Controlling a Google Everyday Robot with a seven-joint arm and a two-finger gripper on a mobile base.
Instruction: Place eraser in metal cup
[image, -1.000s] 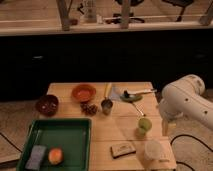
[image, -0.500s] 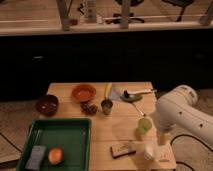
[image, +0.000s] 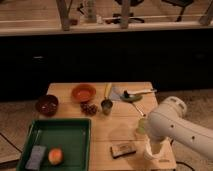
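Eraser (image: 123, 149): flat, table (image: 65, 90) front. Metal cup (image: 106, 105): upright, mid-table. Gripper (image: 155, 148): right of eraser; whether open or closed, cannot tell.

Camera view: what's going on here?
The robot's arm hangs over the front right corner of the table, with its gripper low, just right of the eraser. The eraser lies flat on the table, not yet picked up. The metal cup stands farther back, mid-table.
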